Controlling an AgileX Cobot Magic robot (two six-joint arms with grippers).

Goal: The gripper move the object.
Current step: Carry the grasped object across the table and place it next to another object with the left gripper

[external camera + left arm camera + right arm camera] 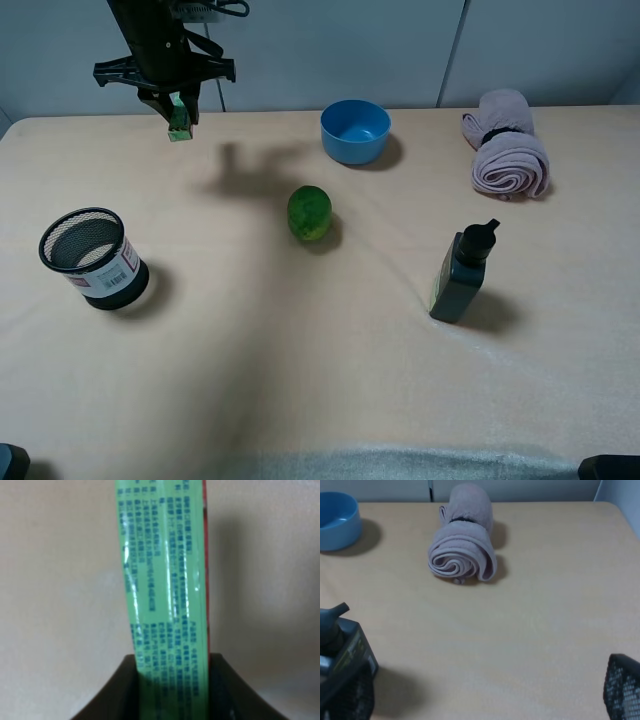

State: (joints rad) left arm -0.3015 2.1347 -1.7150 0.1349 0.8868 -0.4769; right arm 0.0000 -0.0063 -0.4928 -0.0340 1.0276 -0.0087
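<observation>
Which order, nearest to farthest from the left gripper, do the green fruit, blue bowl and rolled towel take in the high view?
1. Green fruit, mid-table, and blue bowl, at the back: too close to call.
2. Rolled towel, back right: clearly farthest from the left gripper holding the green box.

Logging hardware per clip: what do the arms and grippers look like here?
The left arm is bulky and black, with looping cables and a black crossbar above the left gripper, a black two-fingered claw. The right gripper's fingers are black with a mesh-like texture.
</observation>
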